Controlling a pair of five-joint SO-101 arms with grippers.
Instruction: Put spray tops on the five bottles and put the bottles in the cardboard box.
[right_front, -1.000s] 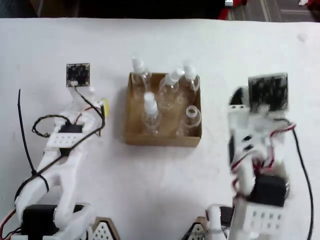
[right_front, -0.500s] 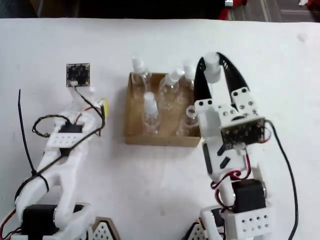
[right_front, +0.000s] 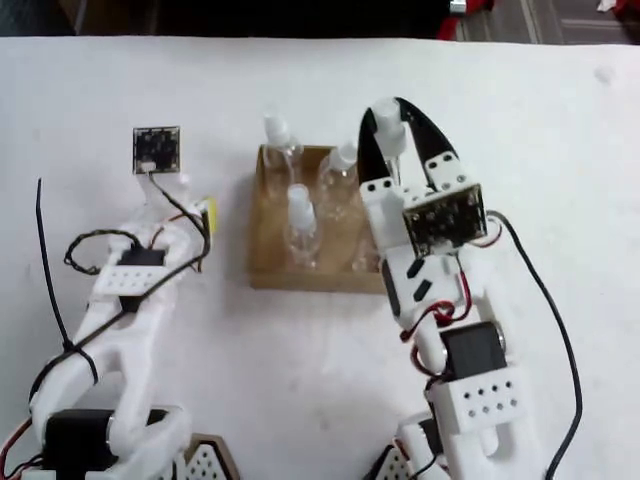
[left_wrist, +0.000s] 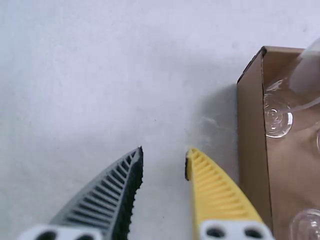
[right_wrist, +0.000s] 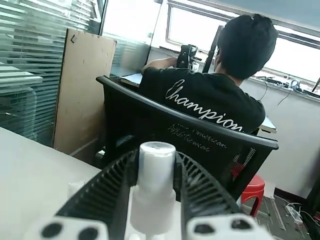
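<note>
The cardboard box (right_front: 315, 276) stands mid-table with clear bottles in it. Three that show wear white spray tops: one at the back left (right_front: 279, 141), one at the back middle (right_front: 340, 166), one in front (right_front: 301, 216). My right gripper (right_front: 390, 112) hangs over the box's right side, shut on a white spray top (right_front: 388, 126), and its arm hides the bottles below. In the right wrist view the spray top (right_wrist: 155, 175) is pinched between the black fingers of the gripper (right_wrist: 156, 160). My left gripper (left_wrist: 164, 152) rests open on the table just left of the box (left_wrist: 250, 125).
A small black square board (right_front: 156, 147) is mounted at the end of the left arm. Cables trail from both arms. Bare tabletop (right_front: 540, 110) lies to the right of the box and behind it.
The right arm came up from its folded pose at the right and swung left, carrying the spray top over the box's right side. The left arm stayed still.
</note>
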